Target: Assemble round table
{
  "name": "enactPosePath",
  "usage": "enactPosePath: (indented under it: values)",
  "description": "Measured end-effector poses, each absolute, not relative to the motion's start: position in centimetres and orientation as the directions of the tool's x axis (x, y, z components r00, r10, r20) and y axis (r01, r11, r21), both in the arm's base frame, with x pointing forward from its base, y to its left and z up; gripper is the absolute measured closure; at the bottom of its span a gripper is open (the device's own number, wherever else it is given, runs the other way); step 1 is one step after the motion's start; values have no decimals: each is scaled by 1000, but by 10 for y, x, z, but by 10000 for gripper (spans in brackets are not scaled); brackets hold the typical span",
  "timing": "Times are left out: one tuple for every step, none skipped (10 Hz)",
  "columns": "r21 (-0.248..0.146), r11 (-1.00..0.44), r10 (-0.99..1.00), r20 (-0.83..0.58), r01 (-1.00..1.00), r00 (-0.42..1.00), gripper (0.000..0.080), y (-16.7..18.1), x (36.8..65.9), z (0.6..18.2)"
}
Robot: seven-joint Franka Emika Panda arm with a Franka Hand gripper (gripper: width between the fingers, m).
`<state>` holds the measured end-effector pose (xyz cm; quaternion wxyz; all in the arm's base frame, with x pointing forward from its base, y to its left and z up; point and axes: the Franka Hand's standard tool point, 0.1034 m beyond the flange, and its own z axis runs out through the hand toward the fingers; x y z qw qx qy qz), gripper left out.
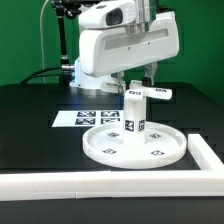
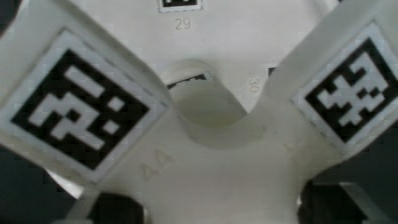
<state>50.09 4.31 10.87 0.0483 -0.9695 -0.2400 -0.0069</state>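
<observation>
Exterior view: tool (image 1: pixel 148 88) clamped on cross-shaped piece (image 1: pixel 150 92), sitting atop upright post (image 1: pixel 133 112) on round disc (image 1: pixel 133 144), black desk (image 1: pixel 40 140). Wrist view: just tagged cross arms up close.

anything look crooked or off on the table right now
Nothing looks damaged or spilled. The post stands upright on the round disc. The cross-shaped piece on top reaches further toward the exterior view's right, so it may not be centred yet. The gripper is closed on it.

The post (image 1: pixel 135 112) and cross-shaped piece (image 1: pixel 148 92) block the disc's (image 1: pixel 105 148) centre; its rim lies open.
</observation>
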Motion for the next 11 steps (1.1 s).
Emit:
enactPosePath:
  values:
    - [-93,-918,384,29,385,923,367,43,501,109]
    - [-95,-943,317,22,318,948,367,43,501,109]
    - [-96,-966,241,15,241,970,367,43,501,109]
    - [-106,-986,127,13,128,992,367,42,502,109]
    - [-124,-992,7,15,9,1000,367,40,501,108]
    - [-136,-987,-89,7,-88,996,367,40,500,108]
    - [-154,-961,-233,9,-229,972,367,39,499,108]
    - [-167,-928,-341,15,-334,940,367,39,498,107]
    - [-174,-887,-437,22,-427,899,367,40,498,107]
    - [-184,-837,-530,36,-516,847,367,43,498,107]
    - [-191,-805,-580,49,-562,813,366,42,499,107]
